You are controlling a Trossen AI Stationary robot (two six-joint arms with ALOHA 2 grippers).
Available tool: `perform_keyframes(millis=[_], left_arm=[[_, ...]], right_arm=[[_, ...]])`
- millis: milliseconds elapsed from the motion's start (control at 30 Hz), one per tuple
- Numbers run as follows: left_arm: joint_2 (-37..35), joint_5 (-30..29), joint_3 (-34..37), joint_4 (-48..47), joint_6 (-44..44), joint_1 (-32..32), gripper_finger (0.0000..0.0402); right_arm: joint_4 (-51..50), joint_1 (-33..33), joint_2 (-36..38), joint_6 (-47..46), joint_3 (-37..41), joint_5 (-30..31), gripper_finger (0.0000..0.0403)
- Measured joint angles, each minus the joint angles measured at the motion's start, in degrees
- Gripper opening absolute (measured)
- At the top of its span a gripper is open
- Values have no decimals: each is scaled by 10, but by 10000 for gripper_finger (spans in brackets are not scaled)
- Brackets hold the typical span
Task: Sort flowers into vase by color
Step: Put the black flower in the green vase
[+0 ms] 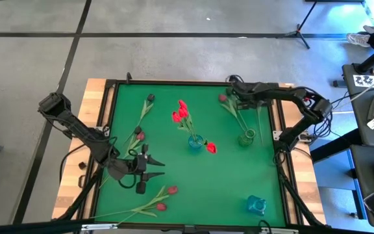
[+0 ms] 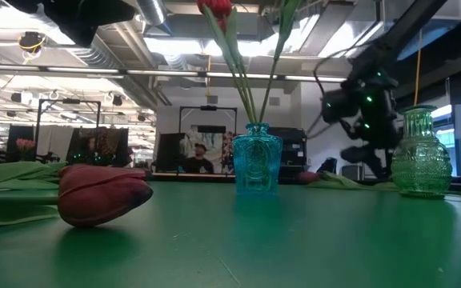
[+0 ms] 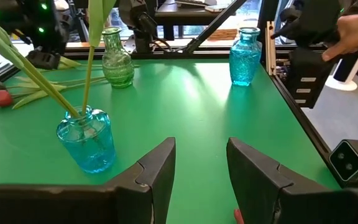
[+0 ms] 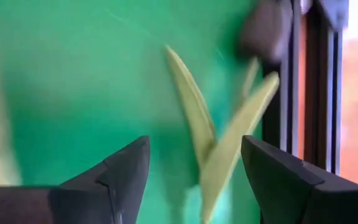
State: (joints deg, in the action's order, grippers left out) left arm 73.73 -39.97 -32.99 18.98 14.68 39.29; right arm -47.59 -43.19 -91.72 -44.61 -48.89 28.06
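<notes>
A green table (image 1: pixel 226 175) is set on a grey floor. Red flowers (image 1: pixel 182 114) stand in the central blue vase (image 1: pixel 195 143); others lie at 8 o'clock. A person's hand (image 3: pixel 356 34) appears only in the left wrist view. Both the left gripper (image 1: pixel 153 170) and right gripper (image 1: pixel 234 91) are spread, empty.

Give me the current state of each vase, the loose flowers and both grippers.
Middle blue vase: upright, holding red flowers.
Green vase: upright, empty.
Corner blue vase: upright, looks empty.
Loose flowers: lying flat on the mat.
Left gripper: open, empty.
Right gripper: open over a dark purple flower, not gripping.
</notes>
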Motion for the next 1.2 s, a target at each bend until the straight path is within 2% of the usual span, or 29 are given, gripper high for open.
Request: perform_keyframes(millis=[267, 367, 467, 667, 733, 867, 1067, 1200], left_arm=[[0, 0, 0, -21, -1, 10, 141], [0, 0, 0, -25, -2, 10, 141], [0, 0, 0, -27, -5, 8, 141], [0, 0, 0, -25, -28, -4, 141], [0, 0, 0, -25, -29, -7, 141], [0, 2, 0, -24, -33, -12, 141], [0, 0, 0, -19, -47, -18, 141], [0, 0, 0, 6, -48, -18, 141]], right_arm=[[51, -3, 5, -68, 91, 0, 251], [69, 0, 5, -60, 95, -10, 231], [87, 20, 4, -52, 84, -16, 184], [107, 43, 2, 5, 35, -36, 43], [111, 45, 6, 29, 12, -35, 12], [114, 66, 30, 60, -49, -10, 18], [111, 140, 104, 100, -122, 59, 6], [51, 155, 137, 99, -123, 52, 11]])
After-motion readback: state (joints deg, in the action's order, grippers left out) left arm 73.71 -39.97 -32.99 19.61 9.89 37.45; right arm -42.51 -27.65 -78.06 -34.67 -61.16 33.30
